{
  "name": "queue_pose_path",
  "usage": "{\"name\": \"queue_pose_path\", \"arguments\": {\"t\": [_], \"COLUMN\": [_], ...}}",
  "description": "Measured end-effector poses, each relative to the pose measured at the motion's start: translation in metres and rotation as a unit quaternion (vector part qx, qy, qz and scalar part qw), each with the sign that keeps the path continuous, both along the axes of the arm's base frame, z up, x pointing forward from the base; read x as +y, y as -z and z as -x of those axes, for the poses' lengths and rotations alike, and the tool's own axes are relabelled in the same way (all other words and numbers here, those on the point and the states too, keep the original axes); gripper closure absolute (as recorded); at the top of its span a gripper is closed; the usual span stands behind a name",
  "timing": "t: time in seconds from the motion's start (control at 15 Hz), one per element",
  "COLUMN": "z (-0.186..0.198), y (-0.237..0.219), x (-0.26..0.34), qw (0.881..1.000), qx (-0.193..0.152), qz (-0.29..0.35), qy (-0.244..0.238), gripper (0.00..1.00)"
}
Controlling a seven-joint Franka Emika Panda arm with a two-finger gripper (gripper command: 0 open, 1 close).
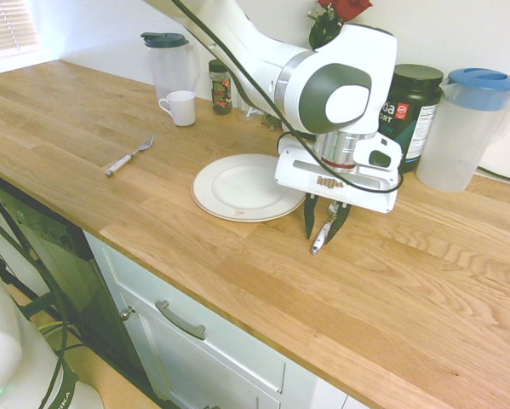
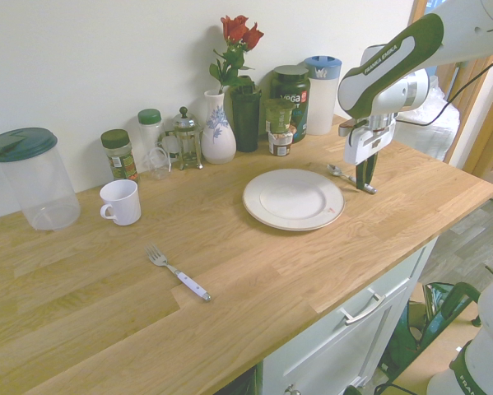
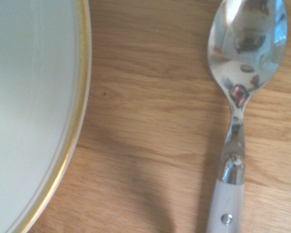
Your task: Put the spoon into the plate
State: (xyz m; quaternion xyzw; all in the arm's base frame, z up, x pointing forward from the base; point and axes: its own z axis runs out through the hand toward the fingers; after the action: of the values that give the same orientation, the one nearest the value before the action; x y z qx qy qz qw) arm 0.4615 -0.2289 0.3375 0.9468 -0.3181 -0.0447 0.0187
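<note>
Reaches down over the wooden desk [image 1: 263, 290] with the pincer [image 1: 320, 233] spread – one finger to each side of the spoon [image 1: 320, 239], with gaps showing between; shows no grip on it. Has the spoon lying on the desk just beside the plate [image 1: 248, 189], outside the rim and apart from it; points its shiny bowl toward the wall and its white handle toward the desk's front edge. Shows in the wrist view the spoon's bowl, neck and the start of the handle, next to a gold-lined stretch of the plate's rim.

Holds, on the plate's other side and well apart from it, a white-handled fork [image 2: 180, 276] with tines toward the wall; keeps a white mug [image 2: 121, 202] farther back, near a large pitcher [image 2: 39, 183] with a dark green lid. Lines up along the wall a green-lidded jar [image 2: 119, 156], a French press [image 2: 187, 141], a white vase [image 2: 219, 130] with red roses [image 2: 242, 33], a dark tub [image 2: 290, 95] and a blue-lidded pitcher [image 2: 321, 99].
</note>
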Motion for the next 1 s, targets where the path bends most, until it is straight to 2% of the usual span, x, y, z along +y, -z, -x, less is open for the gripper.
{"name": "queue_pose_path", "arguments": {"t": [0.73, 1.0], "z": [0.000, -0.008], "y": [0.000, -0.026], "x": [0.000, -0.003], "qw": [1.000, 0.999], "qx": [-0.005, -0.031], "qz": [-0.007, -0.012], "qy": [0.009, 0.019], "gripper": [1.00, 1.00]}}
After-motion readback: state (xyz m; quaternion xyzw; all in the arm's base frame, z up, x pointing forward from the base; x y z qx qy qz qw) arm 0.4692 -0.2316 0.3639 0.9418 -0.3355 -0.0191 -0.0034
